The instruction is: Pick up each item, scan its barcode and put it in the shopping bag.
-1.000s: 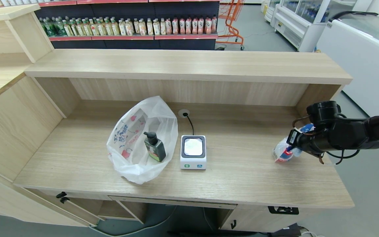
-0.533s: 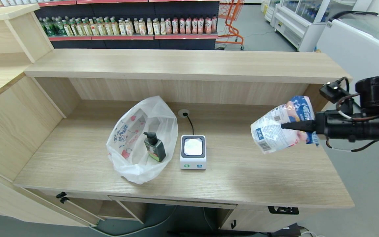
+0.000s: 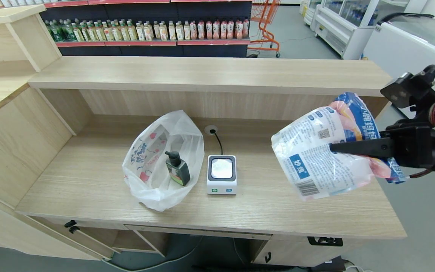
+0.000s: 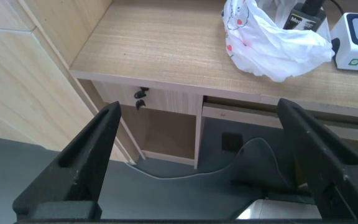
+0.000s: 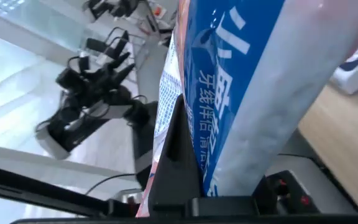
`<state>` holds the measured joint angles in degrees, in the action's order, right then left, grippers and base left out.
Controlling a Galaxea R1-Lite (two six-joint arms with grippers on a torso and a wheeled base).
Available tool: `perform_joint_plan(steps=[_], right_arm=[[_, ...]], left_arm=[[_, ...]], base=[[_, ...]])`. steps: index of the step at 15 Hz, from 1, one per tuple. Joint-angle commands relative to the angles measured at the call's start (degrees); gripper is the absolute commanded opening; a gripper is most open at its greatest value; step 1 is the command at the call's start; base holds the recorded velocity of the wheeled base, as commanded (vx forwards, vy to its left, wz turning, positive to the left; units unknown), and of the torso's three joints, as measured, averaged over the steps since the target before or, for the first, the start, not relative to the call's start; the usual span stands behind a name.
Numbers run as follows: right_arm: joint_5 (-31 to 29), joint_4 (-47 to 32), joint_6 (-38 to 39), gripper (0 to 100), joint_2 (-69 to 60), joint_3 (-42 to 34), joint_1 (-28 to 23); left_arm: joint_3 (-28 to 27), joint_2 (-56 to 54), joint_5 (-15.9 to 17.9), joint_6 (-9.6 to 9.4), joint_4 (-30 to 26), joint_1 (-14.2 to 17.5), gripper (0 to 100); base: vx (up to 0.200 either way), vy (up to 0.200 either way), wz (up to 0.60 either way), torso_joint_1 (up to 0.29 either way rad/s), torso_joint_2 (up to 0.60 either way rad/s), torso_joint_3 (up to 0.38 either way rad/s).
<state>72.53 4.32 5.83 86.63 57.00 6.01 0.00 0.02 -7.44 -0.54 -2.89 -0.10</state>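
We find the right gripper [image 3: 338, 146] clamped on the packet [image 3: 315, 158], held above the counter's [image 3: 278, 204] right edge, well apart from the central scanner [image 3: 221, 173] and shopping bag [image 3: 153, 158]. The left gripper [image 4: 194, 162] is spread wide, empty.

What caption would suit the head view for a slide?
Right gripper holds a dental floss packet, barcode showing, over the checkout counter beside the scanner; a pump bottle sits in the shopping bag.
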Motion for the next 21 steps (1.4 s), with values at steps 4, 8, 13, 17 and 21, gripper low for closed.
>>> perform_joint_plan(steps=[4,8,13,17,21], right_arm=[[0.0,0.2,6.0,0,-3.7,-0.1,5.0],[-0.1,0.3,9.4,0,-5.0,-0.2,6.2],[0.1,0.4,15.9,0,-7.1,-0.2,7.6],[0.0,0.4,15.7,0,-7.1,-0.5,8.8],[-0.1,2.1,15.3,0,-6.8,-2.1,9.4]], left_arm=[[0.0,0.0,0.0,0.01,0.0,0.0,100],[0.0,0.0,0.0,0.01,0.0,0.0,100],[0.0,0.0,0.0,0.01,0.0,0.1,100],[0.0,0.0,0.0,0.01,0.0,0.0,100],[0.0,0.0,0.0,0.01,0.0,0.0,100]], base=[[0.000,0.000,0.00,0.000,0.00,0.000],[0.000,0.000,0.00,0.000,0.00,0.000],[0.000,0.000,0.00,0.000,0.00,0.000],[0.000,0.000,0.00,0.000,0.00,0.000],[0.000,0.000,0.00,0.000,0.00,0.000]])
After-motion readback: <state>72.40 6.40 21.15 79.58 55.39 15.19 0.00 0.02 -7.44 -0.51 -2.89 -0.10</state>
